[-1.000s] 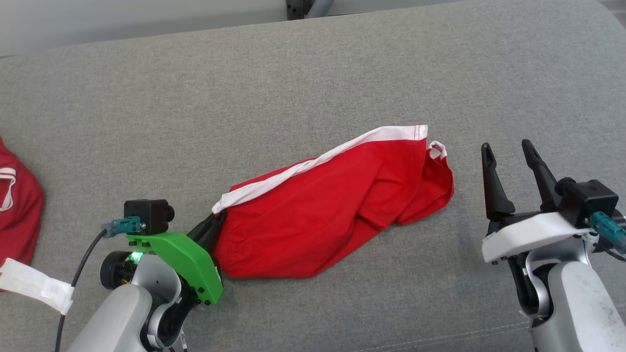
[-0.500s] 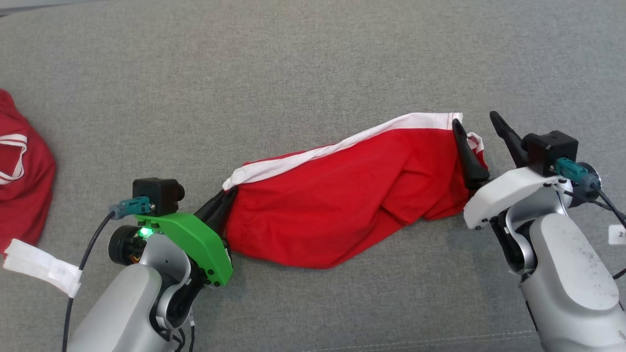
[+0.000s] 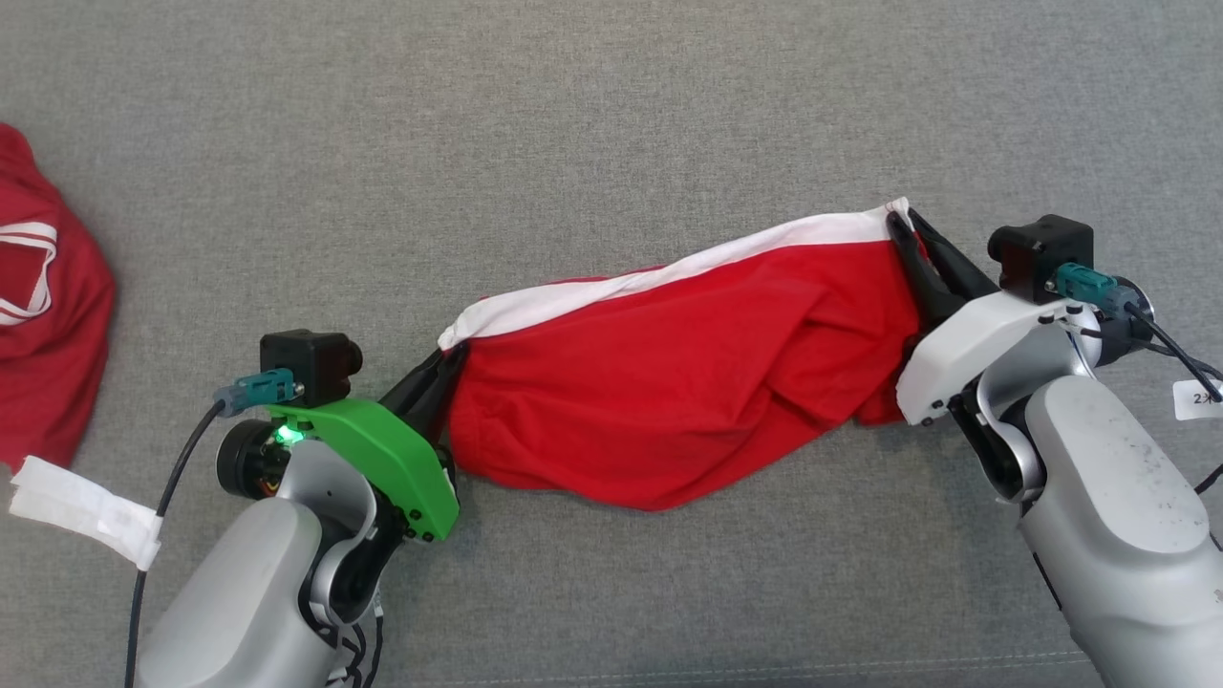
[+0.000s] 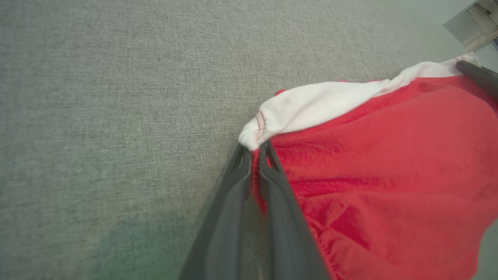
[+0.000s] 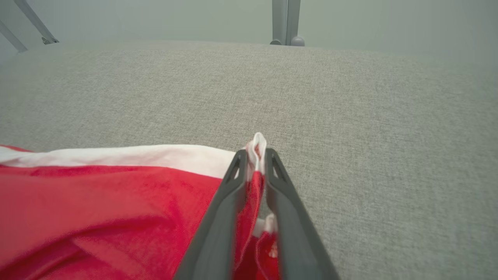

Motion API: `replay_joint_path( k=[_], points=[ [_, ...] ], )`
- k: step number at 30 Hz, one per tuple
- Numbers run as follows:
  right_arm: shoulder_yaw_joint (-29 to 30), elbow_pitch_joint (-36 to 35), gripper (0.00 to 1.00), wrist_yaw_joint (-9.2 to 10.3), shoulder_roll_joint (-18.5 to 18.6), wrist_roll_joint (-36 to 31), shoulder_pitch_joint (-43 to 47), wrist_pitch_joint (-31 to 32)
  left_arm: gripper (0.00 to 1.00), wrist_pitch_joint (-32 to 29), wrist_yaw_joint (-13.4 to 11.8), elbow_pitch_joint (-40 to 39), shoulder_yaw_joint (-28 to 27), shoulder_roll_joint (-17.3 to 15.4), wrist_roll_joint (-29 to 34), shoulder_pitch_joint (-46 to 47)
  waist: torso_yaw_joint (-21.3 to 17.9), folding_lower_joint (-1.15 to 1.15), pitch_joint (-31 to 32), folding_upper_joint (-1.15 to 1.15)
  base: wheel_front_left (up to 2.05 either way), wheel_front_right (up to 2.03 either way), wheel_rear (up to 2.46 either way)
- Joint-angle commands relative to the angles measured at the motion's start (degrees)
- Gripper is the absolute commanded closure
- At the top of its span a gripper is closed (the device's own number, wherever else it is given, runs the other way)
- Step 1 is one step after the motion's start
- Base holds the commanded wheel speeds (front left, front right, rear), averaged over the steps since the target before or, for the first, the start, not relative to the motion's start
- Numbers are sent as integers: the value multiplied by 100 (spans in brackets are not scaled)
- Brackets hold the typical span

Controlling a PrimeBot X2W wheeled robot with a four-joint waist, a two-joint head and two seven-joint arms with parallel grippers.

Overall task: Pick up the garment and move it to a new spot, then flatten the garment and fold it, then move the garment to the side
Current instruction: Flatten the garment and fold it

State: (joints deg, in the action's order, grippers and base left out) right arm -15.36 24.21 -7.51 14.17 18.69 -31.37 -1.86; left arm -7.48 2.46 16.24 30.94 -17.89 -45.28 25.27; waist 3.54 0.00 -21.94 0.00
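Note:
The garment (image 3: 669,382) is red with a white band along its far edge, and it stretches between my two grippers over the grey cushion. My left gripper (image 3: 449,355) is shut on its left corner; the left wrist view has the fabric (image 4: 369,155) pinched at the white hem between the fingertips (image 4: 255,149). At the other end, my right gripper (image 3: 903,222) is shut on the right corner. In the right wrist view, the white hem (image 5: 116,155) pokes up between its tips (image 5: 256,154). The cloth sags in loose folds in the middle.
Another red garment (image 3: 48,296) with white trim lies at the far left edge of the grey upholstered surface (image 3: 573,124). A white tag (image 3: 86,511) hangs near the left arm's cable. Metal legs (image 5: 286,21) stand beyond the cushion's far edge.
My right gripper moved in from the right, straddled the garment's right corner and shut on it. The head camera has shifted, so the whole scene sits differently in that view.

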Motion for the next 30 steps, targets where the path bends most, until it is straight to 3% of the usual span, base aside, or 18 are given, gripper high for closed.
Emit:
replay_joint_path(
  k=[1,14,21,30],
  points=[
    [-36,-15,100,4,54,46,-64,-73,100,54,3,23,-29,-2,75,74,-10,0,4,0,0,0,0],
    [112,-845,100,5,300,-83,-162,-392,100,699,-154,-324,-224,-121,326,230,-155,0,212,0,0,0,0],
    [651,-1847,100,5,229,-226,-23,-522,100,1157,-444,-1125,-473,-232,598,415,-268,0,519,0,0,0,0],
    [1210,-3157,100,6,326,-366,-268,-147,100,1292,-891,-2413,-818,-492,1033,850,-480,0,892,0,0,0,0]
  ],
)
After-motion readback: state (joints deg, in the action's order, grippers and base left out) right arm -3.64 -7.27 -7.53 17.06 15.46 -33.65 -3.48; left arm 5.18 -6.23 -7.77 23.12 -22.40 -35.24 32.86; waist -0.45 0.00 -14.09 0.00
